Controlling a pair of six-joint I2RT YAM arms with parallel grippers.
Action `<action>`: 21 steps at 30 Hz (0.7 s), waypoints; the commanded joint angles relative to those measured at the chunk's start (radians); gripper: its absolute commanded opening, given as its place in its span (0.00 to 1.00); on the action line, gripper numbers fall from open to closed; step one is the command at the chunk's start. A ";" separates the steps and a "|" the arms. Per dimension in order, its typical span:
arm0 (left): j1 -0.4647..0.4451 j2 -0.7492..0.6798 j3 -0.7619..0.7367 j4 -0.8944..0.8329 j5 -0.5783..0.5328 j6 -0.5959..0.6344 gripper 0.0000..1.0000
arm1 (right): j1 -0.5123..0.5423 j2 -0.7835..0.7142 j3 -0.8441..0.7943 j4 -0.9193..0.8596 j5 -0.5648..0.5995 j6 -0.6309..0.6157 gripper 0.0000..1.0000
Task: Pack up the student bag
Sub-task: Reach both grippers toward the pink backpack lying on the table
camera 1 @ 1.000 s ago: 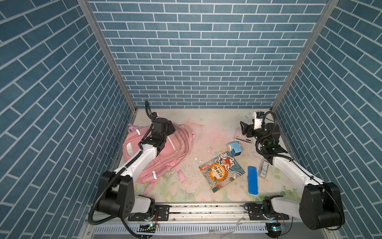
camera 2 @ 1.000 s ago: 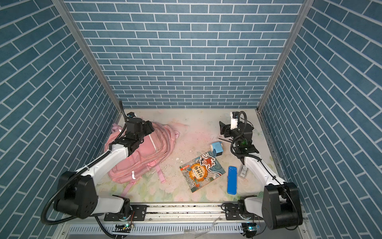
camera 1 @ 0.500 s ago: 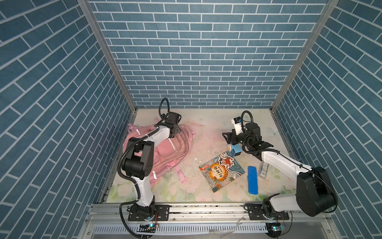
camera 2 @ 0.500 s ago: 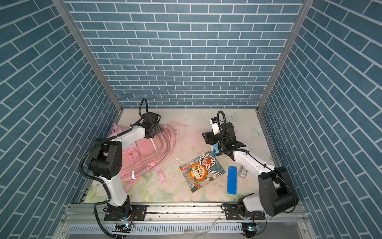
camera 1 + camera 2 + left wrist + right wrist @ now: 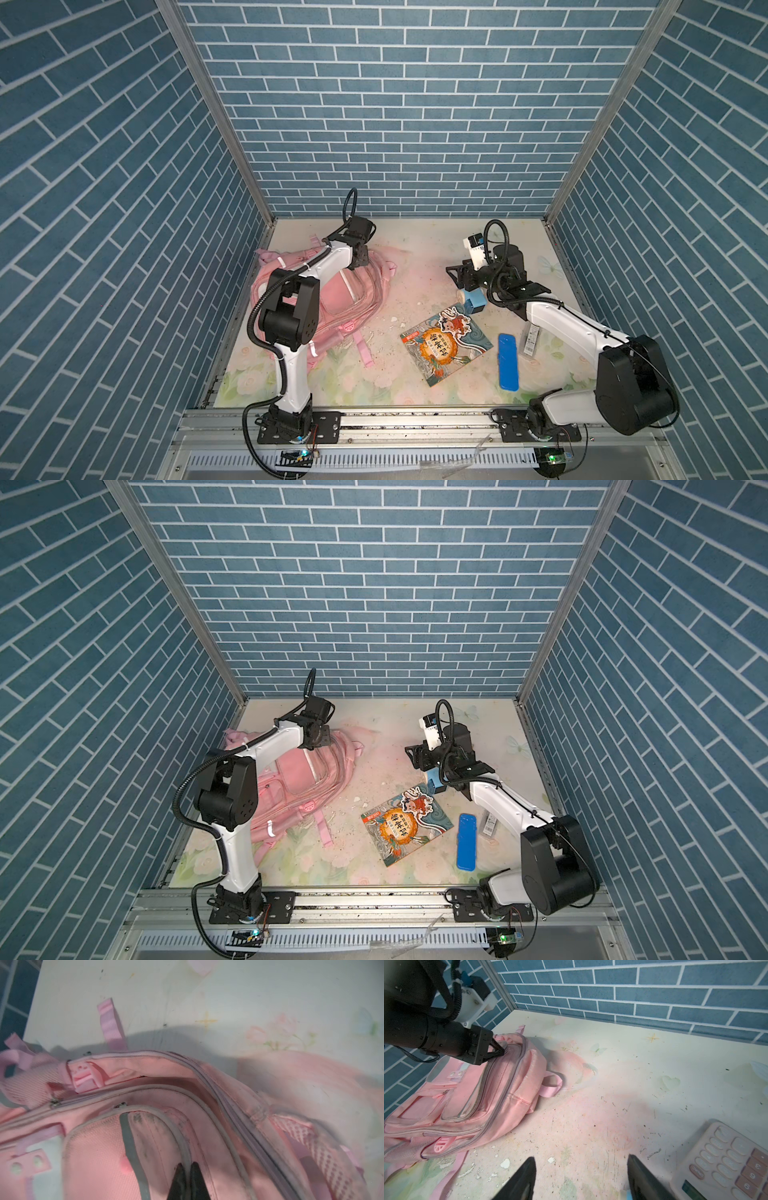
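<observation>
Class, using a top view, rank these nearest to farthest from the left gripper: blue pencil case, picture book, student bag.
1. student bag, left side, touching the left gripper.
2. picture book, middle, toward the front.
3. blue pencil case, right of the book.

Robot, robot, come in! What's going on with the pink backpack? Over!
Left gripper shut, tips on the student bag's top by the zip. Right gripper open, empty, beside the calculator. Book and blue case lie unpacked; nothing blocks the bag.
</observation>
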 commanded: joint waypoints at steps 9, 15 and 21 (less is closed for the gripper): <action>-0.173 -0.191 0.161 -0.065 -0.129 0.377 0.00 | 0.062 -0.048 -0.002 0.044 -0.016 0.073 0.69; -0.265 -0.306 0.116 -0.014 -0.111 0.555 0.00 | 0.122 -0.006 0.011 0.081 0.036 0.142 0.66; -0.326 -0.391 0.034 0.051 -0.062 0.721 0.00 | 0.244 0.009 -0.007 0.184 0.054 0.155 0.62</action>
